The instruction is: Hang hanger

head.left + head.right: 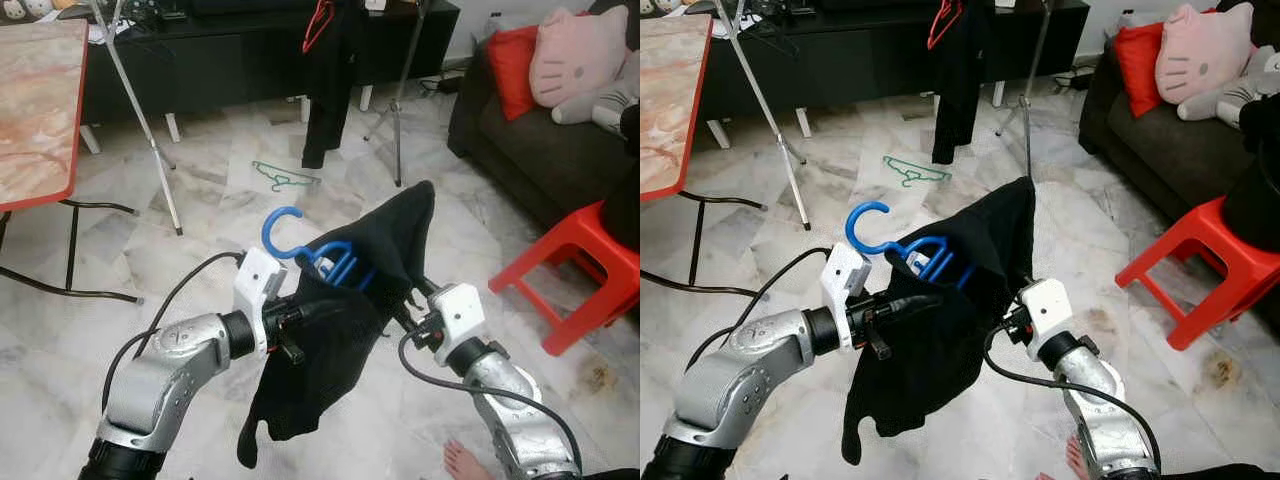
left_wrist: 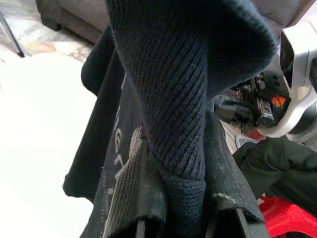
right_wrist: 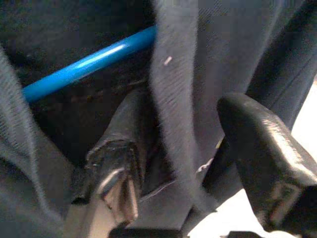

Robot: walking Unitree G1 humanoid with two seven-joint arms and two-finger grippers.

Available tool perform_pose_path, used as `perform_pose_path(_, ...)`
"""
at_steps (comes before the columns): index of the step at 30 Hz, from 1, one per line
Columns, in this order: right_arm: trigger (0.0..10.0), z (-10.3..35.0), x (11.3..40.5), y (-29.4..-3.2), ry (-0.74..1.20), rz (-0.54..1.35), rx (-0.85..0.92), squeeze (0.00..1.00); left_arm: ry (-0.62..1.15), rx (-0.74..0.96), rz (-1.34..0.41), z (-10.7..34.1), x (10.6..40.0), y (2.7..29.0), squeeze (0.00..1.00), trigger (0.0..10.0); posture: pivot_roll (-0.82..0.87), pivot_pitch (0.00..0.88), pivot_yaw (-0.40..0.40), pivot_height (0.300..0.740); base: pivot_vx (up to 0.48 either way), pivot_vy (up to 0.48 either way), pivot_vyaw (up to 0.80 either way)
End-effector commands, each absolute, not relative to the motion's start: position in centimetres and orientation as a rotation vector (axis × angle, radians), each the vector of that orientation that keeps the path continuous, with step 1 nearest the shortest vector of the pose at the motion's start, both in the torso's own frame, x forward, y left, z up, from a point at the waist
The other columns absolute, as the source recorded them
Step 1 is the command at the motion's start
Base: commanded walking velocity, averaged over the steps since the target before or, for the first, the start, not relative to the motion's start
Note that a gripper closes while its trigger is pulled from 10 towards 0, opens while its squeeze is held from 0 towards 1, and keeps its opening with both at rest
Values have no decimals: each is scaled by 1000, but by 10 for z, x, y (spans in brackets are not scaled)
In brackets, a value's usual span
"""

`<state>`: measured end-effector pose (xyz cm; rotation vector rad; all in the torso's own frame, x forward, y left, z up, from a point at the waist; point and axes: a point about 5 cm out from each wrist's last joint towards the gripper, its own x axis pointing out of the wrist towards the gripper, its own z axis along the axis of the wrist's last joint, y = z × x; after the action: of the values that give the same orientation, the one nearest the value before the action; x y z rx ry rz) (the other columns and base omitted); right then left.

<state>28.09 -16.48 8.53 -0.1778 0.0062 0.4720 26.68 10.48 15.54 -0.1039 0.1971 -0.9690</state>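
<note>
only the left claw grips a black knitted garment [image 1: 340, 330] draped over a blue plastic hanger [image 1: 318, 255]: left claw [image 2: 173, 208] pinches a fold, right claw [image 3: 198, 163] is open around the fabric's edge.

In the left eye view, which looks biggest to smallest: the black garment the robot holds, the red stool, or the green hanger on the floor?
1. black garment, nearest the camera, so partly inflated
2. red stool
3. green hanger, farthest away

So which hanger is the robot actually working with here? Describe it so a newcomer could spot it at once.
Start at the two silver arms low in the head views: between them hangs a black knitted garment, pinched by the left gripper, with the right gripper open around its edge. Poking out of its top is the bright blue plastic hanger. Unlike the thin green wire hanger on the marble floor and the red hanger up on the rack, it is in the robot's hold.
</note>
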Motion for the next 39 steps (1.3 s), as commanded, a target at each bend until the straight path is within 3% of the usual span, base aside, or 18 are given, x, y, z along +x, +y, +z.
perform_pose_path(1,0,84,281,-169,3,458,-183,0,136,-106,-979,165,265,105,0,10000,-27,92,-105,740,0,0,0)
perform_pose_path(33,0,86,288,-164,-12,487,-204,0,161,-77,-968,159,263,110,0,10000,-17,52,-105,740,0,0,0)
perform_pose_path(38,0,87,289,-164,-10,495,-218,0,233,45,-942,145,261,120,0,10000,-16,61,-105,740,0,0,0)
perform_pose_path(39,0,88,291,-165,-7,493,-224,0,288,139,-922,133,260,129,0,10000,-15,67,-105,740,0,0,0)
